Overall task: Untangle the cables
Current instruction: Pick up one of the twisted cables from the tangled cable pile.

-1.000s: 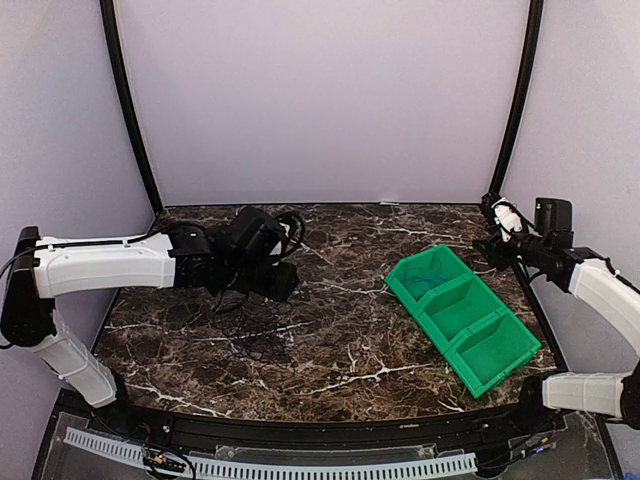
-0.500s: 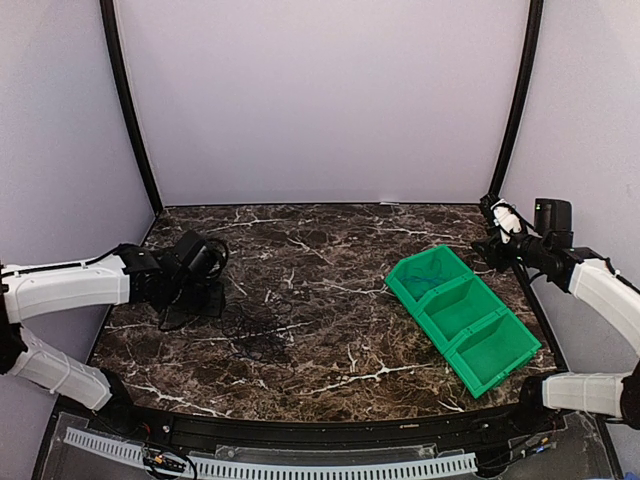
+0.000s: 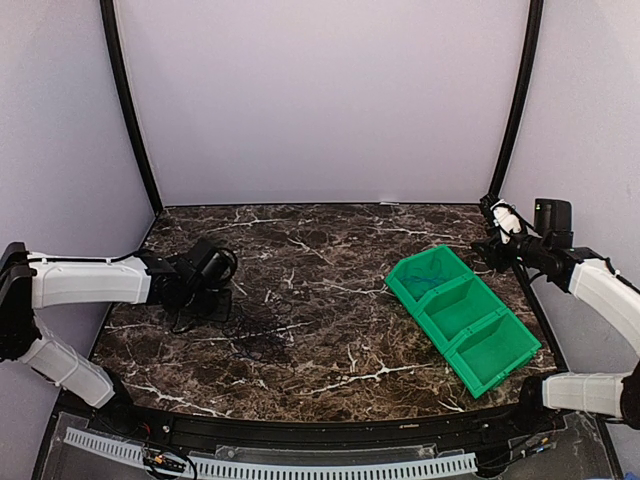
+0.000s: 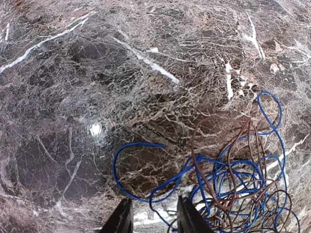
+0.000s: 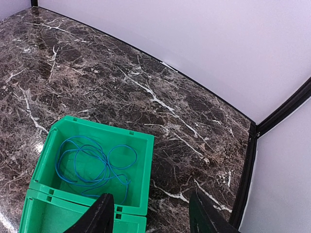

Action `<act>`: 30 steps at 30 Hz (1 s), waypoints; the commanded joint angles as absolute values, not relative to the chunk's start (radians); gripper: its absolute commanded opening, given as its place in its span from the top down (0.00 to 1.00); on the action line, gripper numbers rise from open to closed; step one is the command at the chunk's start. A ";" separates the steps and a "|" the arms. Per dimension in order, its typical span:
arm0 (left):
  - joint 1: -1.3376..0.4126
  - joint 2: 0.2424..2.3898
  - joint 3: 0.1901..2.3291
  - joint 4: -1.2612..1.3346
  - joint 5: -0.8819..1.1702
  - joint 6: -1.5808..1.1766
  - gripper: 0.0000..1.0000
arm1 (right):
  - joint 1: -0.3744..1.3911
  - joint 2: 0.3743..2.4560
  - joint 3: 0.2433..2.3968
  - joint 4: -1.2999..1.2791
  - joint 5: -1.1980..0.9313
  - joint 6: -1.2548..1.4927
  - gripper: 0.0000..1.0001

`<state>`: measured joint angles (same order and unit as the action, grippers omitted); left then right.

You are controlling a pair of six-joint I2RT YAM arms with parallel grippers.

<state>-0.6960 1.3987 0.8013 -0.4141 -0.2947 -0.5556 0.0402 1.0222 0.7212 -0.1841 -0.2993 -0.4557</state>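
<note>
Hovering low at 9 o'clock on the worktop [image 3: 330, 250], the left gripper [image 4: 154, 221] shows a narrow gap and holds nothing. Tangled blue and dark cables [image 4: 233, 184] lie at its 3 o'clock. At worktop 3 o'clock, the green bin [image 5: 141, 141] has one blue cable [image 5: 92, 162] coiled in its far compartment. The right gripper [image 5: 150, 216] is half open and empty, raised at the bin's 1 o'clock.

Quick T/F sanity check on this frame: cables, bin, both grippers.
1. A blue cable lies in the end compartment of the green bin. True.
2. The right gripper is shut on a cable. False: it is open and holds nothing.
3. The tangle on the table mixes blue and dark cables. True.
4. The left gripper holds the tangle above the table. False: it is open, and the tangle lies on the marble.
</note>
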 commanded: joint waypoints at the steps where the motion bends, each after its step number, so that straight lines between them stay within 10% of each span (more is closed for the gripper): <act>1: -0.683 1.438 0.790 -0.350 -0.289 -0.513 0.67 | 0.035 1.022 0.713 -0.174 -0.315 -0.462 0.45; 14: -0.673 1.438 0.834 -0.383 -0.302 -0.482 0.99 | 0.037 1.025 0.717 -0.181 -0.383 -0.453 0.45; 30: -0.675 1.108 0.895 -0.382 -0.103 -0.249 1.00 | 0.557 1.497 1.211 -0.207 -0.591 -0.283 0.38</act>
